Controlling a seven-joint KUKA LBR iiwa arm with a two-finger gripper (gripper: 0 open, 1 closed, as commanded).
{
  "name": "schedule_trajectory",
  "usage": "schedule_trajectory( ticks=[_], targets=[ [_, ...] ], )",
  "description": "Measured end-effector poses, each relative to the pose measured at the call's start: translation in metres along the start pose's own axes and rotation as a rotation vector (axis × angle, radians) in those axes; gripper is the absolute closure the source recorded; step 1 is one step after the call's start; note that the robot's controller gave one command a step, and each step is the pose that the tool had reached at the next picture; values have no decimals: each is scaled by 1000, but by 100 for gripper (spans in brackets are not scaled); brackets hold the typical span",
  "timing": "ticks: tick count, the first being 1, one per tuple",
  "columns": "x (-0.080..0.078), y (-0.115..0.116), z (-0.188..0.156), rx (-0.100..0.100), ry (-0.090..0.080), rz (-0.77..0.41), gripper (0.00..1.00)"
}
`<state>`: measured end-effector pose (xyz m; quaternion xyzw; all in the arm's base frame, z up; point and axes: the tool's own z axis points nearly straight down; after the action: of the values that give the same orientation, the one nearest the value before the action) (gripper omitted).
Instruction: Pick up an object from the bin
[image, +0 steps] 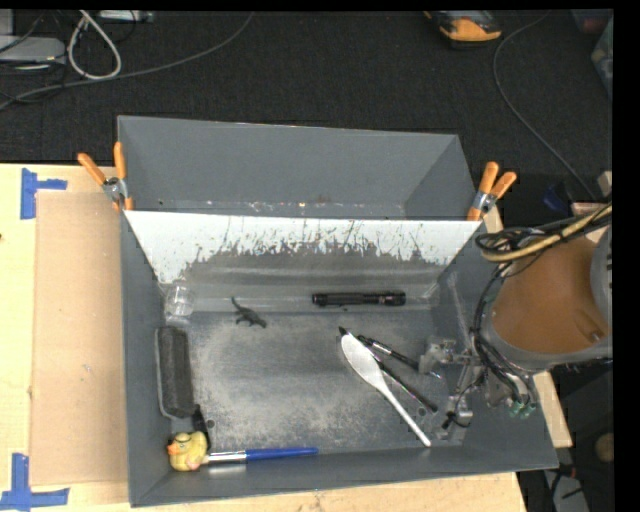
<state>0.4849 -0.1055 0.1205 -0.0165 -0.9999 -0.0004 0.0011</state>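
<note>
My gripper (456, 388) sits low at the right side of the bin, close to the right wall. Just to its left lies a white plastic spoon (366, 366). Its bowl points up-left and its thin handle runs down-right to end beside the gripper. A thin black pair of tongs (392, 366) lies across the spoon, with its right end close to the gripper. Whether the gripper touches either one is hidden by its own body.
A black marker (358, 298) lies along the back wall, with a small black lizard figure (248, 316) to its left. A dark grey oblong block (175, 370) lies by the left wall. At the front left is a blue paintbrush with a yellow toy duck at its left end.
</note>
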Motion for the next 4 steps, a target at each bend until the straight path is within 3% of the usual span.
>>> schedule_trajectory(
  ticks=[1,2,3,4],
  targets=[
    [8,28,3,-1,3,360,0],
    [6,33,34,0,1,344,0],
    [10,49,51,-2,5,694,100],
    [10,49,51,-2,5,691,100]
  ],
)
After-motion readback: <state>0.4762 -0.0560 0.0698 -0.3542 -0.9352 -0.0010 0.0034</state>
